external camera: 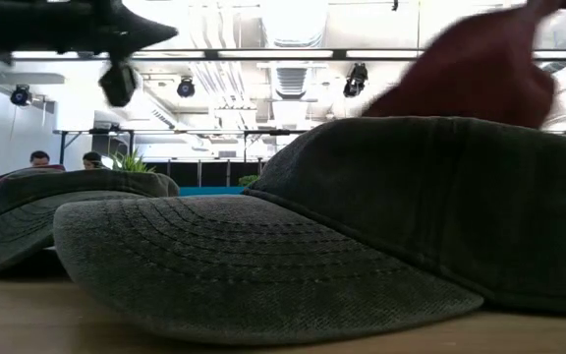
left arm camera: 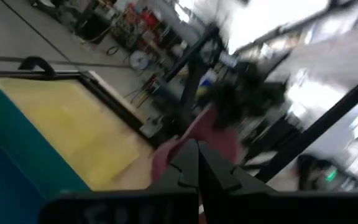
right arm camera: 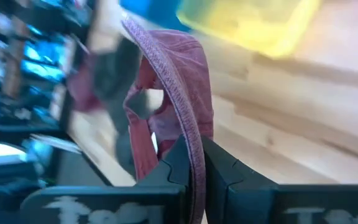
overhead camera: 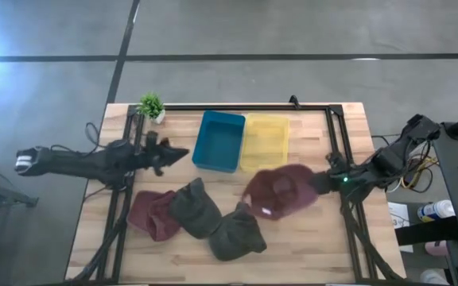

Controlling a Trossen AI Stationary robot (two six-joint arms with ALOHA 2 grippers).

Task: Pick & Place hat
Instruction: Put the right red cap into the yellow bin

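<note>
Transport is the step in hand, by the look of it: the right claw (right arm camera: 194, 180) has a maroon hat (overhead camera: 281, 191) up off the bench (overhead camera: 308, 250), pinching its brim edge between its fingers (right arm camera: 229, 174), and the fabric hangs out ahead of the claw in the right wrist view. The yellow bin (overhead camera: 265, 141) sits just beyond the hanging hat, with the blue bin (overhead camera: 219, 141) touching it on its far side.

To do this well, I'd say keep the hat high enough that the drooping crown clears the bin wall, carry it until the bulk of the cloth is over the bin's middle, and only then let go. A thin pinch on a floppy brim could slip if the arm swings hard, so a smooth carry seems wise. Which bin is meant, I cannot tell from the task.

Right claw: pressed nearly together, only the brim between the fingers.

Left claw (overhead camera: 183, 153): pressed together, holding nothing, hovering just short of the blue bin.

Below the right claw's load, still on the bench, lie two dark olive hats (overhead camera: 213, 221) and a second maroon hat (overhead camera: 151, 213). A small potted plant (overhead camera: 151, 105) stands well behind the left claw.
</note>
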